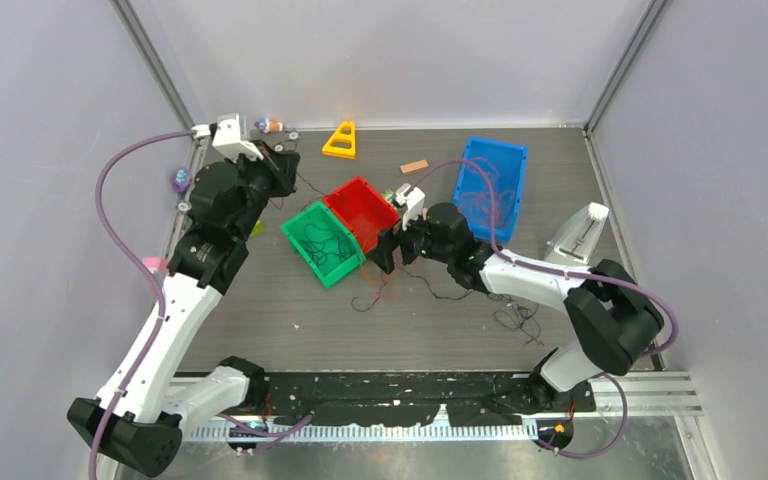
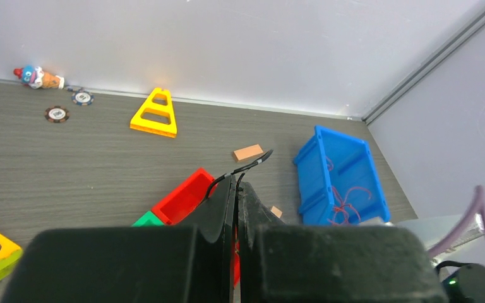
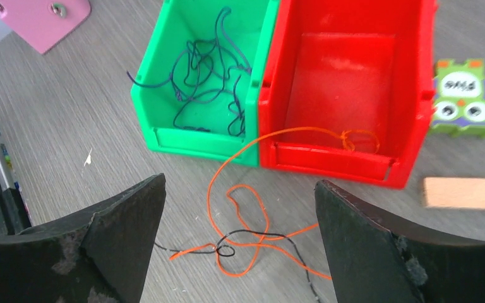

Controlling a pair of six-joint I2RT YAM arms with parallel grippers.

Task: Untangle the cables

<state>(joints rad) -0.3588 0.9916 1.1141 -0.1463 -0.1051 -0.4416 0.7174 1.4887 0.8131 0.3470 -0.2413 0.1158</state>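
Your right jaws gape wide above the thin orange-red cable (image 3: 209,189), which is knotted with a thin black cable (image 3: 259,233) on the grey table (image 3: 69,139), at 6 o'clock from the red plastic bin (image 3: 328,158). Both look light, limp and snag-prone, so pinch the orange loop clear of the crossing. Your left jaws clench a dark cable tip (image 2: 252,165).

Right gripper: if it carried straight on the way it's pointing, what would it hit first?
The right gripper would probably meet the orange cable, crossed with a black cable on the table, right between its open jaws. The red bin sits beyond; depth is unclear.
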